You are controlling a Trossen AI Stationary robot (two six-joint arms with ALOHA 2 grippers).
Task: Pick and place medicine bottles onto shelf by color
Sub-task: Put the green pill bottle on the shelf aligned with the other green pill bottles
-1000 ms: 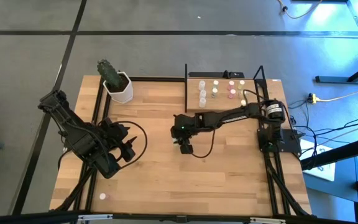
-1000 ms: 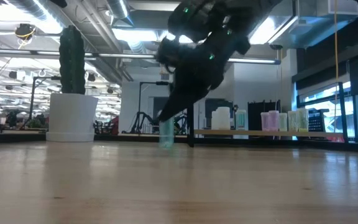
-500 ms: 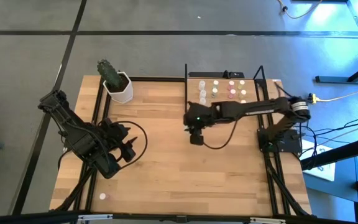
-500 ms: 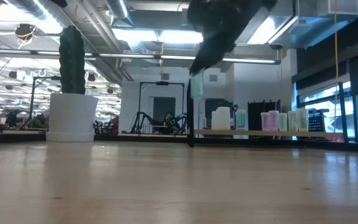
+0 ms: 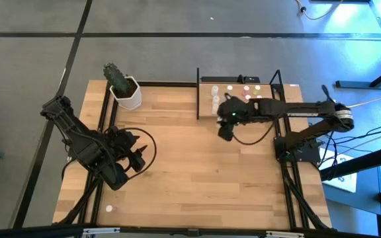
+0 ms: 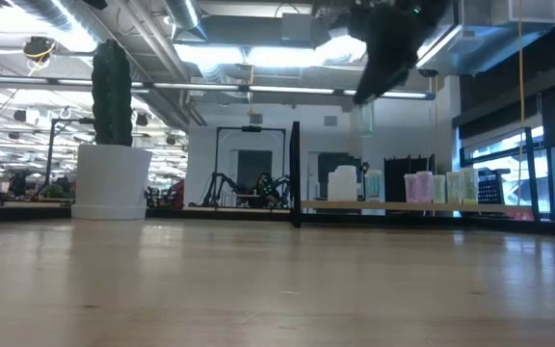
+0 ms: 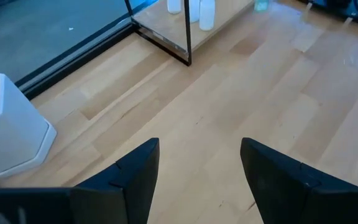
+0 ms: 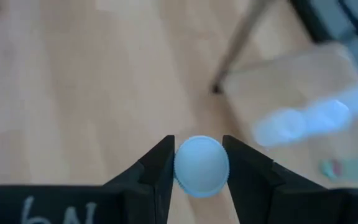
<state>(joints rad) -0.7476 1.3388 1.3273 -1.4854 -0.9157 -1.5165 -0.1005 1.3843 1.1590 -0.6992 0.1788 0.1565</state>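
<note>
High view: the right gripper [image 5: 225, 131] hangs just off the near left corner of the light-wood shelf with thin black uprights [image 5: 275, 93], where small whitish bottles [image 5: 215, 101] already stand in rows by cap colour. A second ago the arm was well out over mid-table; it has since swung toward the shelf. The left gripper [image 5: 136, 158] waits at the table's left side. One stray white-capped bottle [image 5: 109, 209] lies near the front left corner.

Low view: the carried bottle [image 6: 365, 119], pale green-tinted, hangs high above the tabletop, above the shelf's row. A second ago it was down near table level, beside the black upright [image 6: 295, 173]. Risk, as I judge it: coming down among standing bottles could knock a neighbour over.

Left wrist view: the left gripper's two dark fingers [image 7: 138, 177] stand apart with nothing between them; the white hexagonal plant pot [image 7: 8, 134] sits near.

Right wrist view: the dark fingers [image 8: 160, 169] are clamped on the round pale cap [image 8: 201, 166] from both sides. The hold is only at the cap's rim, so a quick swing might let it slip. The shelf beyond is blurred.
</note>
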